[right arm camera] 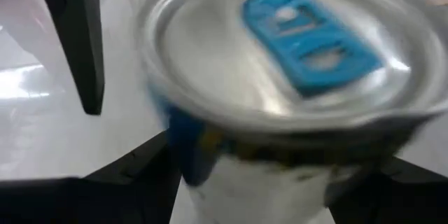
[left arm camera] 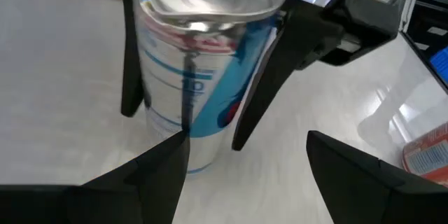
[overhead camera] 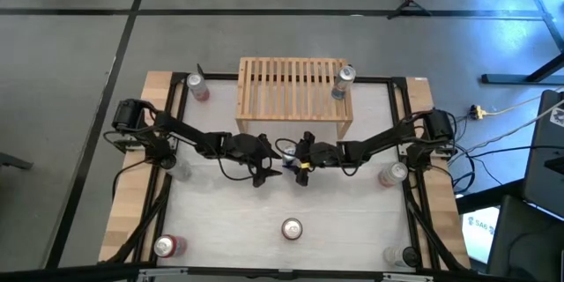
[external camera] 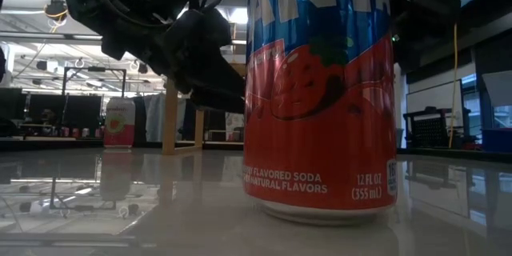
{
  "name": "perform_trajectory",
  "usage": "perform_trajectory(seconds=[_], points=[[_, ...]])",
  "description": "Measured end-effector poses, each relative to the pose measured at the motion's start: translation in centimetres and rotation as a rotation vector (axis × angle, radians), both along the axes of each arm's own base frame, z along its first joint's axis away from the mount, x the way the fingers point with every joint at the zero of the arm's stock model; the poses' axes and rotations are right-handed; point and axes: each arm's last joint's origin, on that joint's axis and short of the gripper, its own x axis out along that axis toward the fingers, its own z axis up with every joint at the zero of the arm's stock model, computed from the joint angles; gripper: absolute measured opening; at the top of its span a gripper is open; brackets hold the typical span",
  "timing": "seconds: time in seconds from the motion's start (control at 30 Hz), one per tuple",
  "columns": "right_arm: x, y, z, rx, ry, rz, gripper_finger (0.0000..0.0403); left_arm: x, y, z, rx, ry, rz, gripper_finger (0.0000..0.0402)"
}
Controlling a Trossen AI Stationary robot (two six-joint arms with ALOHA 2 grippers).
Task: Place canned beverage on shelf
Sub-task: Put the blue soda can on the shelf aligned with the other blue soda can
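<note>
A silver-and-blue can with a blue tab sits at the table's middle, in front of the light-wood slatted shelf. My right gripper is part open around this can, whose lid fills the right wrist view. My left gripper is open right beside the can, which shows against one of its fingers. Whether that finger touches the can I cannot tell. Another can stands on the shelf's right end. My right gripper's two fingers stand open on either side of the can, not yet pinching it. The fingers run down along the can from its top rim, slanting in from the table's right. The can is tilted. My left finger hides its base.
A red soda can stands near the front middle and looms large in the low view. Other cans stand at the far left, front left, right and front right.
</note>
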Motion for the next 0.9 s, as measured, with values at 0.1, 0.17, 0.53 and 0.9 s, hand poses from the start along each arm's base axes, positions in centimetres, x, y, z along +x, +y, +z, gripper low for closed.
perform_trajectory(seconds=[0.1, 0.17, 0.53, 0.9], points=[[0.1, 0.0, -0.2, 0.002, 0.001, 0.002, 0.0277, 0.0, 0.0, 0.0, 0.001, 0.003, -0.001, 0.0279], [0.1, 0.1, -0.1, 0.012, -0.005, 0.016, 0.0263, 0.0, 0.2, 0.0, 0.001, 0.003, 0.002, 0.0279], [-1.0, 0.1, 3.7, 0.027, -0.063, 0.027, 0.0200, -2.1, -0.4, 2.9, -0.007, 0.066, -0.020, 0.0279], [-7.4, 0.0, 13.5, 0.125, -0.200, -0.017, 0.0200, -6.5, -1.8, 8.7, 0.009, -0.013, 0.040, 0.0279]])
